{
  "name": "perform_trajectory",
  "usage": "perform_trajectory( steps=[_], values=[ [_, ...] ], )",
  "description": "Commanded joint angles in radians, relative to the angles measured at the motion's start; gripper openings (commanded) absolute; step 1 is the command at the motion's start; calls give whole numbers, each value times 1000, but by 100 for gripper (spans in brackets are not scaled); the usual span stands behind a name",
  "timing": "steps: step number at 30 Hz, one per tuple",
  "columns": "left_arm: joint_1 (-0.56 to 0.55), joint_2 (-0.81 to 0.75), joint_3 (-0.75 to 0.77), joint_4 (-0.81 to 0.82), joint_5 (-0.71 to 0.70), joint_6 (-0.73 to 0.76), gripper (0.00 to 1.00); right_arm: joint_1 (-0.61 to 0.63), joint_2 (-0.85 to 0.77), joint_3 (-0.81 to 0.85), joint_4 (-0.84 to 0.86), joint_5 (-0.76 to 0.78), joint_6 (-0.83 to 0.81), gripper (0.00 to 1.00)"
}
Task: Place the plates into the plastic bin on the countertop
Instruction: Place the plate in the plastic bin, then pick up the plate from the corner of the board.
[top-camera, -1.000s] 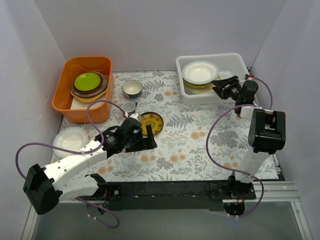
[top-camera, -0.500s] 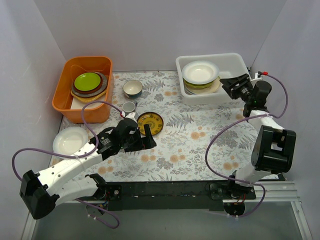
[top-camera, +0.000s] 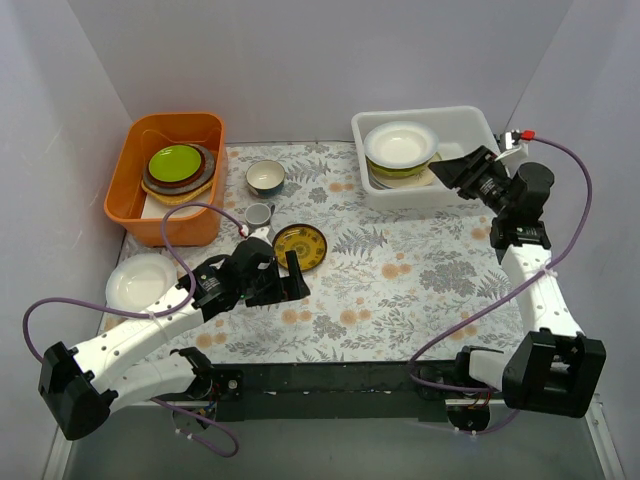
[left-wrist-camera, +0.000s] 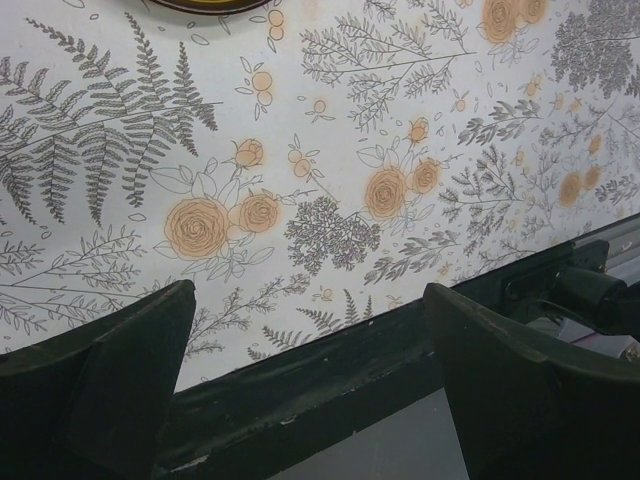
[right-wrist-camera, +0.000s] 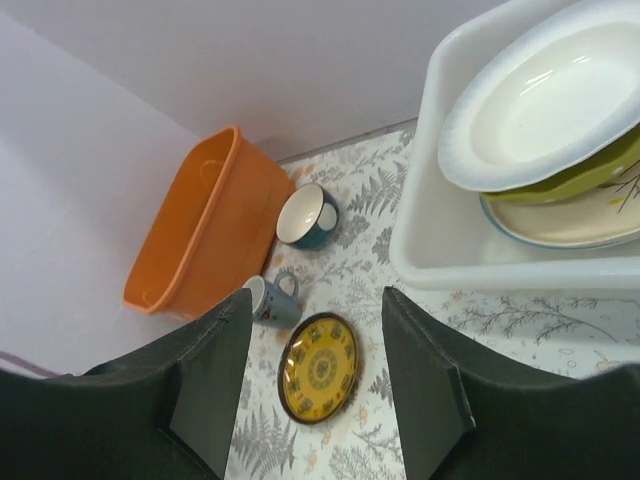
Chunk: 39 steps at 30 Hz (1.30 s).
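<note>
- Countertop (top-camera: 400, 280): a floral cloth covers it, and everything below stands on it.
- Orange tub (top-camera: 125, 170), far left: it holds a stack of plates with a lime plate (top-camera: 175, 162) on top. You can leave these plates there.
- Plastic bin (top-camera: 470, 125), far right: it already holds a stack, with a deep white plate (top-camera: 400, 143) uppermost and a green plate and a cream plate under it.
- Large white plate (top-camera: 140, 278), near left: it lies flat on the cloth near the orange tub. It is probably the heaviest loose piece. It looks stiff and glazed, so it is likely slippery and will chip if dropped. Pinch it at the raised rim.
- Small brown-and-yellow plate (top-camera: 303, 245), centre: it lies flat and looks light, but it sits low. You will likely need one finger under its lip at the near edge.
- Left gripper (left-wrist-camera: 305, 320): the jaws are spread wide and hold nothing. It hovers over the cloth just near of the small plate.
- Right gripper (right-wrist-camera: 315, 340): the jaws are spread wide and hold nothing. It sits beside the bin's near right corner and points left.
- Teal-lined bowl (top-camera: 265, 177), centre far: leave it where it is.
- Grey cup (top-camera: 258, 214), just left of the small plate: keep clear of it when you reach.
</note>
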Motion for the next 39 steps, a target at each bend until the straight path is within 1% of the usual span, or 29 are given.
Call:
perform_trajectory(
  steps=[1,3,4,5,8,12,13,15,16,19,22,23,25,26,29,32,35,39],
  values=[
    [-4,-8,31,-53,-38,11,98,78,-69,-14,-177,-8,-148,62],
    [-4,-11,49,-80,-66,8,98,111,-98,-18,-211,1,-170,63],
    [-4,-13,52,-91,-77,-3,98,165,-101,-13,-269,7,-182,63],
    [-4,-19,55,-102,-90,-10,98,186,-107,-7,-304,21,-193,63],
    [-4,-31,74,-154,-149,-42,98,267,-109,-19,-358,23,-176,65],
    [-4,-39,86,-234,-212,-70,98,390,-98,-53,-375,58,-178,68],
    [-3,-39,89,-247,-231,-78,98,442,-95,-57,-374,67,-178,69],
    [2,-50,89,-272,-247,-102,98,499,-87,-70,-365,102,-170,70],
    [5,-59,88,-275,-250,-105,98,551,-84,-79,-363,116,-163,70],
    [40,-88,83,-294,-252,-106,98,626,-71,-122,-326,153,-111,70],
    [118,-87,86,-346,-253,-87,98,669,-69,-162,-270,172,-78,70],
    [185,-82,86,-359,-249,-73,98,678,-66,-177,-265,172,-75,70],
    [255,-59,83,-399,-245,-40,98,698,-61,-191,-265,178,-75,70],
    [307,-50,83,-415,-250,-35,98,703,-58,-205,-262,176,-75,70],
    [370,-18,97,-468,-304,-47,98,714,-63,-223,-259,179,-77,70],
    [404,8,115,-479,-330,-56,98,715,-71,-252,-252,181,-77,70],
    [415,54,160,-511,-385,-76,98,715,-74,-281,-242,176,-75,70],
    [418,166,230,-568,-448,-64,98,715,-77,-321,-220,172,-66,70]
  ],
)
